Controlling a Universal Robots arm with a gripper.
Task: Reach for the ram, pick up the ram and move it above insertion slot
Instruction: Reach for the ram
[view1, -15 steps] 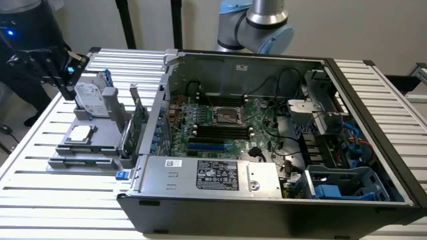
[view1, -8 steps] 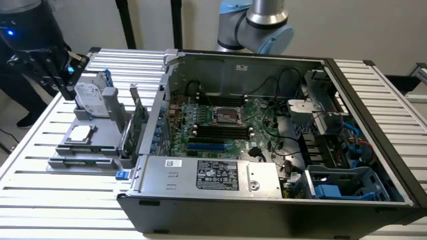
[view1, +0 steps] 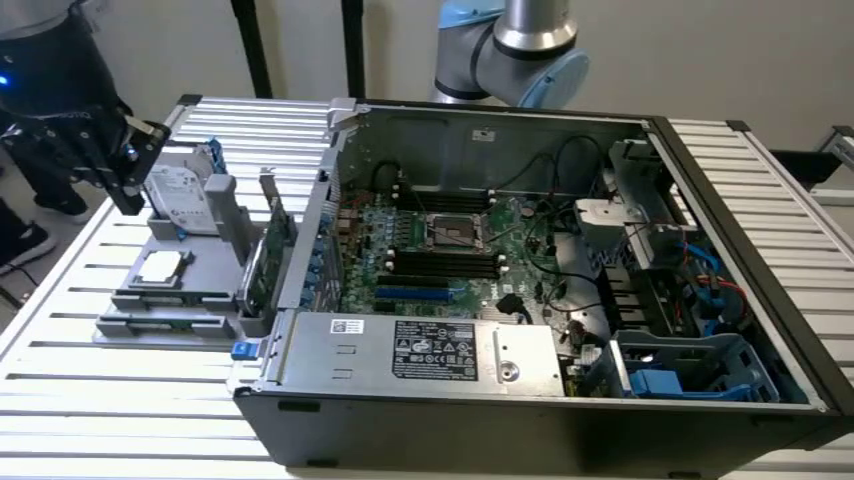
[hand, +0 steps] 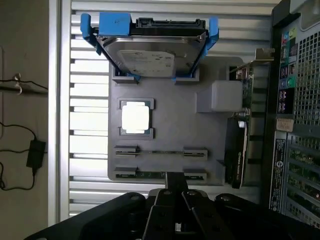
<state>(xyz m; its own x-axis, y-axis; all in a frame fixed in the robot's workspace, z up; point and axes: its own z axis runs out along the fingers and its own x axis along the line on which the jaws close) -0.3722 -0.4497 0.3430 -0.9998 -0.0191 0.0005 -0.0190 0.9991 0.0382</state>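
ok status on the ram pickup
gripper raised over the gray tray, not touching the ram. ram lying in its tray holder, not picked up. nothing covering it.

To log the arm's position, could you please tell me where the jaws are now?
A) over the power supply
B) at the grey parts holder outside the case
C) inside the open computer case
B: the jaws hang by the hard drive at the grey parts holder, outside the computer case.
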